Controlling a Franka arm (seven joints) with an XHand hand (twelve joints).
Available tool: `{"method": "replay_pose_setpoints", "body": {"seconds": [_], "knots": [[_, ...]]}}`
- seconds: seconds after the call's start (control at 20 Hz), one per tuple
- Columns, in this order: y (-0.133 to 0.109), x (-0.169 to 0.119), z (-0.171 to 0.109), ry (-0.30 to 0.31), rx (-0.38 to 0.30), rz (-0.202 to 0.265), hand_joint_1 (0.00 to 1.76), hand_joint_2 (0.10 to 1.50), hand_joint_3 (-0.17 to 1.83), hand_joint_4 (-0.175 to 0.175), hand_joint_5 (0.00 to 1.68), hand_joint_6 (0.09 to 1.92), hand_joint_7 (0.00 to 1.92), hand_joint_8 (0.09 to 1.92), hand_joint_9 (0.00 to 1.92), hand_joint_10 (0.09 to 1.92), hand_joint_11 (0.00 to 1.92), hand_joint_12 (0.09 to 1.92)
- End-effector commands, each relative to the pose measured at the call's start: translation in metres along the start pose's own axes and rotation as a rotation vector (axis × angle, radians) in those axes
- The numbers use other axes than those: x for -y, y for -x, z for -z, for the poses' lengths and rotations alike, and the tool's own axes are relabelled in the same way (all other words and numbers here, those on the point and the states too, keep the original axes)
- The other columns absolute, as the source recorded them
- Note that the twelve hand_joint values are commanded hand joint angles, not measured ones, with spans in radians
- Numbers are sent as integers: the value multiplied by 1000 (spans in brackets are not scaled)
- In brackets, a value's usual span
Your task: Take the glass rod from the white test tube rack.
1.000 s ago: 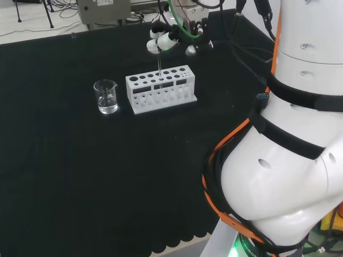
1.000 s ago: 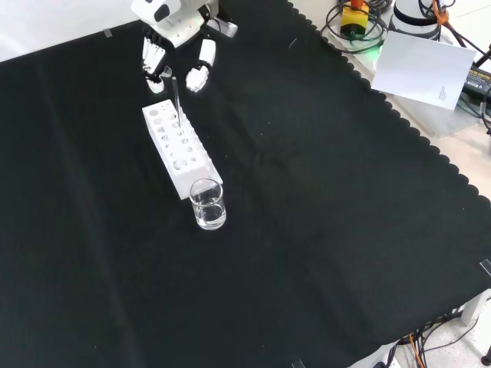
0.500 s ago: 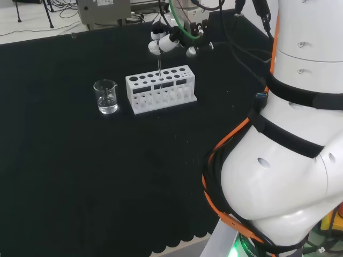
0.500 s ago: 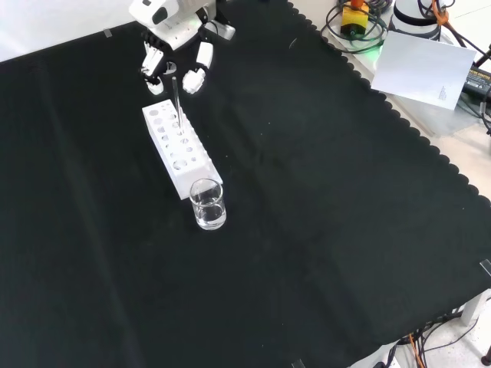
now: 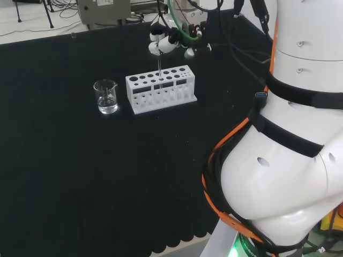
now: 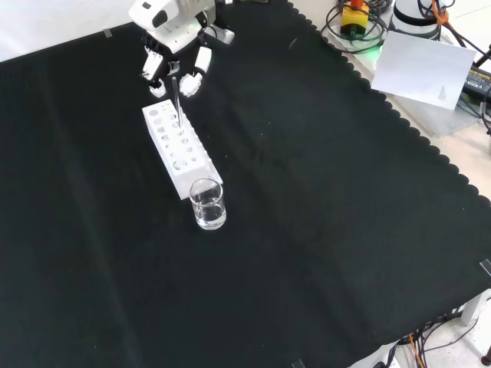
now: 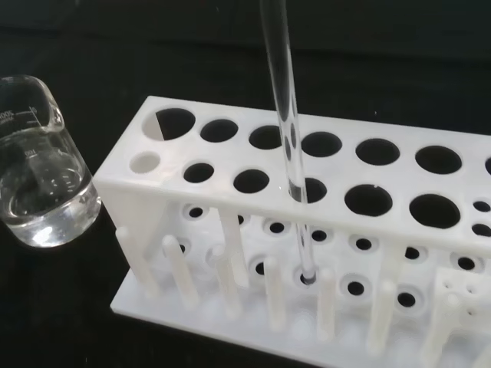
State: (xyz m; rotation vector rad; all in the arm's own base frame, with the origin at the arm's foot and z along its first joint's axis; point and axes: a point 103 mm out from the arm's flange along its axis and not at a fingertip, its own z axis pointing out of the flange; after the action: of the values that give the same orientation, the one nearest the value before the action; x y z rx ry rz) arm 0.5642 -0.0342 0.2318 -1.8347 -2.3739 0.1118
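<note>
The white test tube rack [image 5: 161,92] [image 6: 186,165] stands in the middle of the black cloth. A thin clear glass rod [image 5: 159,68] [image 6: 176,98] rises upright out of one of its holes. The hand [image 5: 167,40] [image 6: 173,27] hangs just above the rack, its fingers curled round the rod's top. Close up in the wrist view, the rod [image 7: 288,130] passes through a hole in the rack's [image 7: 238,157] front row, and its lower tip sits just above the base plate.
A small glass beaker [image 5: 106,97] [image 6: 208,205] [image 7: 42,184] holding clear liquid stands close to one end of the rack. The arm's white links fill the right of the head view. Paper and cables lie beyond the cloth's scalloped edge in the front view.
The hand has stayed at about the same height, and so has the rod. Rack and beaker have stayed put.
</note>
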Motion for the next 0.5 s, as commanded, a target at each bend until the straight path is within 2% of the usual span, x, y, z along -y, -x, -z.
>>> {"method": "replay_pose_setpoints", "body": {"seconds": [0.05, 0.3, 0.4, 0.5], "knots": [[0, -2, 0, 39, -5, 12, 823, 1000, 409, -175, 686, 1077, 957, 1431, 1457, 1385, 1712, 1174], [3, -3, 2, 65, -24, 12, 932, 966, 440, -175, 813, 1062, 1026, 1451, 1547, 1330, 1839, 1135], [2, -5, 3, 78, -33, 17, 1059, 1004, 337, -175, 869, 1133, 1056, 1451, 1597, 1287, 1878, 1102], [0, -6, 4, 90, -55, 18, 1118, 1022, 269, -175, 908, 1131, 1078, 1458, 1626, 1256, 1907, 1068]]}}
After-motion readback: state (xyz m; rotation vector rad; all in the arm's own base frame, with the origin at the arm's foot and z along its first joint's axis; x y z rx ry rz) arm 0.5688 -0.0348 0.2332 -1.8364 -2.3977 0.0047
